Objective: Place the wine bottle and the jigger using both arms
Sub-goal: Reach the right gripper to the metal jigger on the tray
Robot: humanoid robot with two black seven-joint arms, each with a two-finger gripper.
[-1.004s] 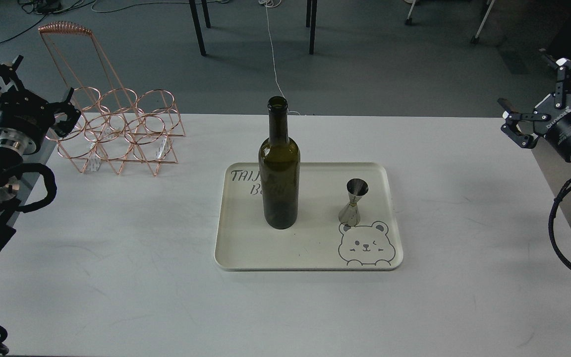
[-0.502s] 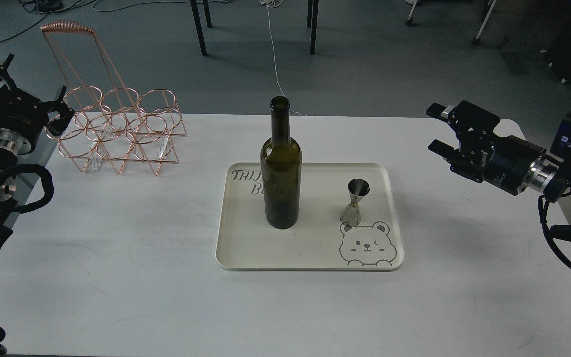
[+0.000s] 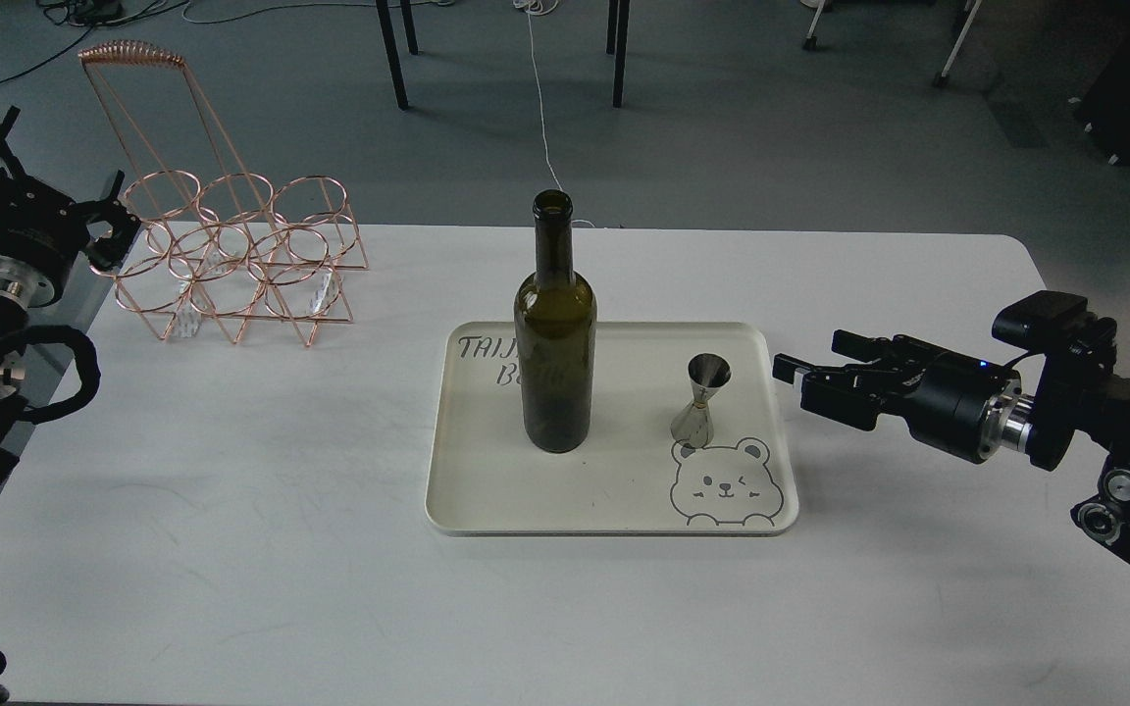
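The wine bottle point(image 3: 553, 333), dark olive-green and without a label, stands upright on the left half of a cream tray point(image 3: 604, 495). The jigger point(image 3: 700, 400), small and silver, stands upright on the tray's right half, just above a printed bear. My right gripper point(image 3: 805, 365) is open and empty. It lies low over the table just right of the tray's edge, with its fingers pointing left toward the jigger. My left gripper point(image 3: 45, 186) is open and empty at the far left edge, beside the wire rack and far from the bottle.
A copper wire bottle rack point(image 3: 231, 257) with a tall handle stands at the table's back left. The white table point(image 3: 231, 510) reaches to the front and both sides. Chair and table legs and cables are on the floor beyond the far edge.
My right arm has swung down and left from the far right edge to just right of the tray, level with the jigger. My left arm has drifted slightly left.
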